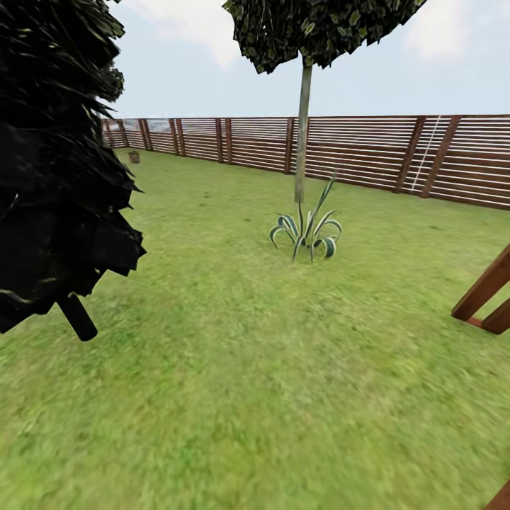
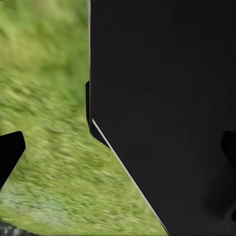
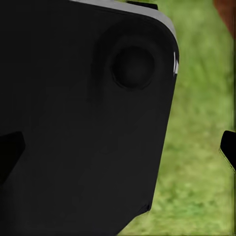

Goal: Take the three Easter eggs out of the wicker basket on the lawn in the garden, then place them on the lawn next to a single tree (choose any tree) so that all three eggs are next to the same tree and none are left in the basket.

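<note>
Scanning the lawn [image 1: 269, 368]: small brown shape [image 1: 134, 156], maybe the basket, at eleven o'clock; I'd steer there, grippers' state unclear.

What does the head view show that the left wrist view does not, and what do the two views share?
Head view: a brown slatted fence, a thin-trunked tree with a spiky striped plant at its foot, black foliage and sky. Left wrist view: a large black robot body panel and dark fingertips at the frame's edges. Both show the lawn.
</note>
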You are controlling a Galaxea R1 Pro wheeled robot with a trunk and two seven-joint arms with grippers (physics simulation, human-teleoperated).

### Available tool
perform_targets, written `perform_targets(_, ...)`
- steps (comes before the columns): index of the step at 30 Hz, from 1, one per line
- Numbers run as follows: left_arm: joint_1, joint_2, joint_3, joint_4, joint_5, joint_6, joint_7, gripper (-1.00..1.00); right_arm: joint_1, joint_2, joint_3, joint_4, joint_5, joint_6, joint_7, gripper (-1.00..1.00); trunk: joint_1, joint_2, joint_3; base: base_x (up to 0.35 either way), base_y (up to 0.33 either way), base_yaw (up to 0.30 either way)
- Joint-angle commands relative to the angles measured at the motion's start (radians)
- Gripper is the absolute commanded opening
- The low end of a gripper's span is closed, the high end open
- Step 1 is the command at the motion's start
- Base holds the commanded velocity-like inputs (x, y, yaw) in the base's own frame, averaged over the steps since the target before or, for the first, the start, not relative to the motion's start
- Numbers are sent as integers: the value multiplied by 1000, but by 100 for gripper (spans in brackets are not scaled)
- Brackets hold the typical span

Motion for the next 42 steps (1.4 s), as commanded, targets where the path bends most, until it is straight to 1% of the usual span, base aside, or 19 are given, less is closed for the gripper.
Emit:
perform_targets(1, 1, 0, 6, -3, 1, 2, 0, 100, -1, 0, 1, 1, 8, -3, 0, 100, 1, 0, -1, 340, 0, 0)
perform_targets(42, 1, -2, 6, -4, 1, 1, 0, 100, -1, -1, 1, 1, 10, -6, -2, 100, 1, 0, -1, 341, 0, 0)
